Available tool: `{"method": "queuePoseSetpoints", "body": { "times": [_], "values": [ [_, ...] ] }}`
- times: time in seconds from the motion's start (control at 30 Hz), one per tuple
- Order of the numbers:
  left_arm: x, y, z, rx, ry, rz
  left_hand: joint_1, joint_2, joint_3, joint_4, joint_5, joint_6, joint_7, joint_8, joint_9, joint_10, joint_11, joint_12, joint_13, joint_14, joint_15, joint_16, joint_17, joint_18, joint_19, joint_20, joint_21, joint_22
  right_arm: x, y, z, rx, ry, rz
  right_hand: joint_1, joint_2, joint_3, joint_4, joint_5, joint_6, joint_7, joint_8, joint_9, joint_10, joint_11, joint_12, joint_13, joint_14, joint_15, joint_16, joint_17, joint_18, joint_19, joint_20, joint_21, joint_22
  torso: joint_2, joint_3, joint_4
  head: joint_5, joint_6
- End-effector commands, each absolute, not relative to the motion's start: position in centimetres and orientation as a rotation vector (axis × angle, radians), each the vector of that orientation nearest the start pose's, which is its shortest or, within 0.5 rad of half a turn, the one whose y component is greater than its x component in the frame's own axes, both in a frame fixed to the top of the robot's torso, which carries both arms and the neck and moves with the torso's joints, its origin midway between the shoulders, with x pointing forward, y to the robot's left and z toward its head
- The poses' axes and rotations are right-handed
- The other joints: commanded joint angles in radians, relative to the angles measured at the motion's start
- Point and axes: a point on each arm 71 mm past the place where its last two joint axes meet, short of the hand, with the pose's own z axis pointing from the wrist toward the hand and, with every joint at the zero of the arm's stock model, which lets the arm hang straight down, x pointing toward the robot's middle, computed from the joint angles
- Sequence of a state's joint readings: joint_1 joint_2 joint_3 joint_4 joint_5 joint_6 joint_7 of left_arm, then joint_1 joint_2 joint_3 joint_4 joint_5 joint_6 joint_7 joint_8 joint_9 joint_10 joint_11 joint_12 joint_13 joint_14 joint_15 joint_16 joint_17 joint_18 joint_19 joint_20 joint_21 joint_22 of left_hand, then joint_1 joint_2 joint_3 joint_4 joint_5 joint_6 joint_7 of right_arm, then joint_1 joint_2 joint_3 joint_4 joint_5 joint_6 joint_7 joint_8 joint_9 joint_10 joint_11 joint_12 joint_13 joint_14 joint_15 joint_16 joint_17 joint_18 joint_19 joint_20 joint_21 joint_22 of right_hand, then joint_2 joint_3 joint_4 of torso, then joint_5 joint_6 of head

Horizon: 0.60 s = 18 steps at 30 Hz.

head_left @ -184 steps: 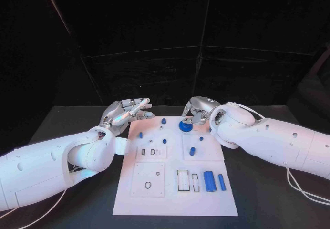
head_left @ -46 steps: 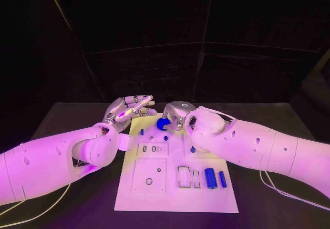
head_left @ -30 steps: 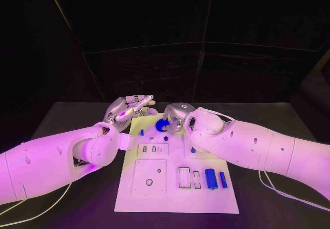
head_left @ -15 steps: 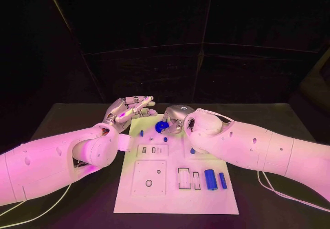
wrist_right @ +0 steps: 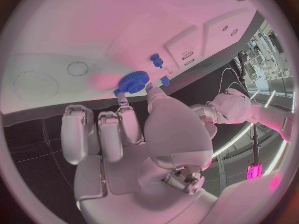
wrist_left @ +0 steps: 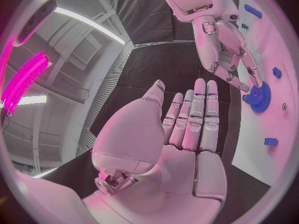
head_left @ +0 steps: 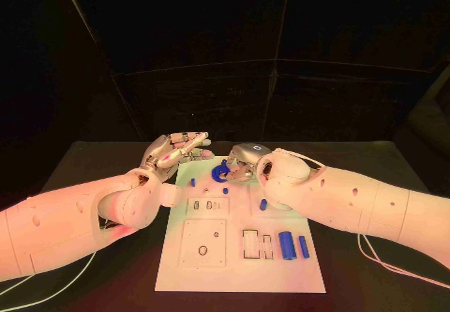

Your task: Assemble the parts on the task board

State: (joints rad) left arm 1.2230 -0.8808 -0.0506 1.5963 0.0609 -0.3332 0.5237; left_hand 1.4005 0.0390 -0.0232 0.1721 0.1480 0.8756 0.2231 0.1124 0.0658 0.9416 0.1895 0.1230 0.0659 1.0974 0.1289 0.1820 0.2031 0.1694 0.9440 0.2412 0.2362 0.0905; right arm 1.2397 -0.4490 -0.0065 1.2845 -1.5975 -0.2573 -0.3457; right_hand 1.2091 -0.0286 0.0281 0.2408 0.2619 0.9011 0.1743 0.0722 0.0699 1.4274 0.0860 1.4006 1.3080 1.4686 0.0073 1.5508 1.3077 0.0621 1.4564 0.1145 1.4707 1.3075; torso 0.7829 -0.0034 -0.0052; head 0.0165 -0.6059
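Observation:
The white task board [head_left: 239, 260] lies in the middle of the table. My right hand [head_left: 246, 158] pinches a blue gear [head_left: 222, 173] low over the board's far end; I cannot tell whether the gear touches the board. The right wrist view shows the gear [wrist_right: 132, 81] at my fingertips [wrist_right: 122, 100], close to two small blue pegs [wrist_right: 156, 59]. My left hand [head_left: 178, 148] hovers open beside the board's far left corner, fingers straight and holding nothing. From the left wrist, my left hand [wrist_left: 187, 134] faces the gear [wrist_left: 259, 97] and my right hand [wrist_left: 218, 40].
Small blue pegs [head_left: 193, 182] [head_left: 225, 190] [head_left: 263, 204] stand on the board's far half. Two blue cylinders [head_left: 287, 245] [head_left: 303, 247] lie side by side near its right edge, next to narrow slots [head_left: 250, 244]. Black table [head_left: 93, 169] surrounds the board.
Over six seconds my right hand has carried the gear leftward across the board's far end. In the last half second it was moving. My left hand has stayed open in place.

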Motion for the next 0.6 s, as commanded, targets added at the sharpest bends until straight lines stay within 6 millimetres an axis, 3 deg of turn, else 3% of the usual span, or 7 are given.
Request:
{"method": "queuePoseSetpoints", "body": {
  "times": [0.03, 0.23, 0.5, 0.6],
  "values": [
    [47.9, 21.1, -15.7, -1.087, 1.277, -1.651, 0.004, 0.005, 0.002, -0.006, 0.0, -0.007, 0.024, -0.004, -0.001, -0.007, 0.003, -0.004, -0.001, -0.003, 0.006, -0.003, 0.002, 0.013, 0.0, 0.002, -0.006, -0.001, 52.2, -7.5, -15.2, -0.15, 1.497, 0.644, 0.028, 0.001, -0.009, -0.005, 0.006, 0.009, -0.001, 0.003, 0.001, 0.005, 0.001, 0.006, 0.085, 0.094, 0.003, 0.006, 0.228, -0.015, 0.007, 0.001, 0.005, 0.034, -0.002, 0.0003, -0.0033, 0.001, 0.003],
    [48.0, 21.6, -15.7, -1.088, 1.27, -1.642, 0.005, 0.005, 0.002, -0.007, 0.0, -0.008, 0.024, -0.004, -0.001, -0.007, 0.003, -0.004, -0.001, -0.004, 0.006, -0.004, 0.002, 0.013, 0.0, 0.002, -0.006, -0.001, 51.3, -11.1, -14.4, -0.087, 1.457, 0.808, 0.108, 0.012, -0.009, -0.047, 0.0, 0.019, -0.003, 0.001, 0.001, -0.007, -0.002, -0.009, 0.073, 0.089, 0.0, -0.005, 0.204, -0.012, -0.001, -0.001, -0.001, 0.022, -0.005, -0.0003, -0.0066, -0.003, 0.011],
    [48.0, 22.0, -15.7, -1.088, 1.261, -1.633, 0.008, 0.007, 0.004, -0.013, 0.0, -0.002, 0.02, -0.002, 0.0, -0.001, 0.001, -0.002, 0.0, -0.005, 0.006, -0.007, 0.004, 0.013, 0.0, 0.002, -0.009, -0.003, 51.3, -18.1, -14.4, 0.059, 1.522, 0.846, 0.187, 0.005, 0.0, -0.101, -0.015, 0.038, -0.007, 0.005, 0.002, -0.018, -0.007, -0.023, 0.062, 0.087, -0.004, -0.009, 0.196, -0.009, -0.011, -0.005, -0.01, 0.005, -0.011, 0.0015, -0.0207, 0.003, 0.013],
    [48.1, 22.0, -15.7, -1.084, 1.252, -1.631, 0.012, 0.011, 0.006, -0.019, 0.0, 0.015, 0.009, 0.005, 0.002, 0.016, -0.006, 0.004, 0.002, -0.003, 0.002, -0.01, 0.008, 0.015, 0.002, 0.001, -0.011, -0.006, 51.3, -20.8, -14.4, 0.089, 1.529, 0.829, 0.211, -0.004, 0.0, -0.122, -0.018, 0.041, -0.011, 0.003, 0.001, -0.018, -0.01, -0.024, 0.061, 0.087, -0.006, -0.009, 0.197, -0.009, -0.011, -0.006, -0.011, 0.005, -0.013, 0.0041, -0.0256, 0.002, 0.013]
  ]
}}
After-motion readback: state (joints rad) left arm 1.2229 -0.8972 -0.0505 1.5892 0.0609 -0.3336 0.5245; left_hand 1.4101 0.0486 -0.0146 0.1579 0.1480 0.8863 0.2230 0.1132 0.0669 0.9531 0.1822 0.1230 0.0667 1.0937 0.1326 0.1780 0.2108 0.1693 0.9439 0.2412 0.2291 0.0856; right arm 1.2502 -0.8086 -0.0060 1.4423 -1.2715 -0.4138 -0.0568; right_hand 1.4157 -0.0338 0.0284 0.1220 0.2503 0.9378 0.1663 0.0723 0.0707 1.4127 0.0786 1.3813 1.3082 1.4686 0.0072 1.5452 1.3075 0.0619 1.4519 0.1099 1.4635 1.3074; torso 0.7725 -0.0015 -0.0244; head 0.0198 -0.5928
